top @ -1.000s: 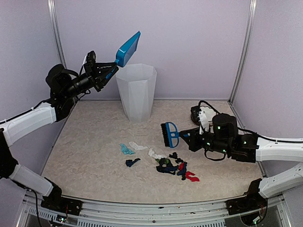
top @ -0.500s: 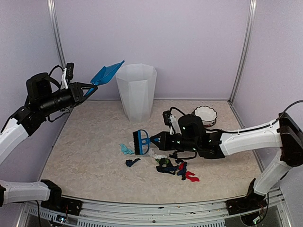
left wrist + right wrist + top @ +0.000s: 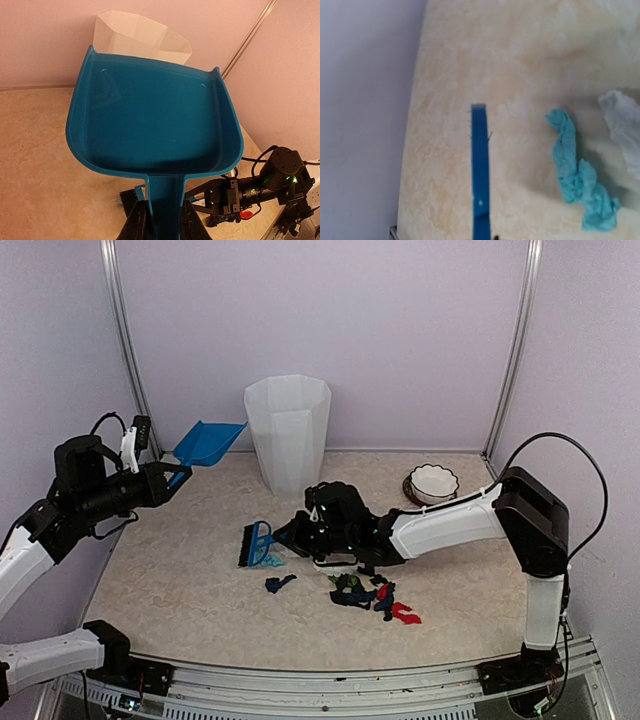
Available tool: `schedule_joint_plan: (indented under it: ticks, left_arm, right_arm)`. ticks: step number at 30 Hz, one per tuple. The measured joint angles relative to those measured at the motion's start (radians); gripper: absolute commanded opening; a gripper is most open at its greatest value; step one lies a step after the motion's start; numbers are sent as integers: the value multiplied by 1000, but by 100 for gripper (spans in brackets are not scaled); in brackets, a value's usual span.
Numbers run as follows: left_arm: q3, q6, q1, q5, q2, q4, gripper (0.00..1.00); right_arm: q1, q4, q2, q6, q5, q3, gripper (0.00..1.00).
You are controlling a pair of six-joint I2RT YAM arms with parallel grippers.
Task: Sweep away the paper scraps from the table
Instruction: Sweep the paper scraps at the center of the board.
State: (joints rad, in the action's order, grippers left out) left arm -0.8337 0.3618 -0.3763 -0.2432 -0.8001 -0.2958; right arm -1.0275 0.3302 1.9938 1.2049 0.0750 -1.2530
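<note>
The paper scraps lie in the middle of the table: a teal one, a dark blue one, a white one and a mixed dark and red cluster. My right gripper is shut on the blue brush, whose bristles stand just left of the teal scrap. In the right wrist view the brush back is left of the teal scrap; the fingers are out of view. My left gripper is shut on the handle of the empty blue dustpan, held in the air at the left.
A tall white bin stands at the back centre, also behind the dustpan in the left wrist view. A white scalloped bowl sits at the back right. Purple walls close the table on three sides.
My left arm has lowered the dustpan from above the bin and levelled it at the left. My right arm has reached left, carrying the brush across the pile to the teal scrap.
</note>
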Motion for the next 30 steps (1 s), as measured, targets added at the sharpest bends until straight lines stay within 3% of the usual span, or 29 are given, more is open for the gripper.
schedule_joint_plan:
  ticks: [8,15,30]
  left_arm:
    - [55,-21,0,16,35,0,0]
    - [61,-26,0,21,39,-1,0]
    - [72,-25,0,40,41,-2,0]
  right_arm:
    - [0,-124,140,131,-11,-148,0]
    - [13,-192,151,179,-27,-153,0]
    - [90,-162,-64,204,-41,175,0]
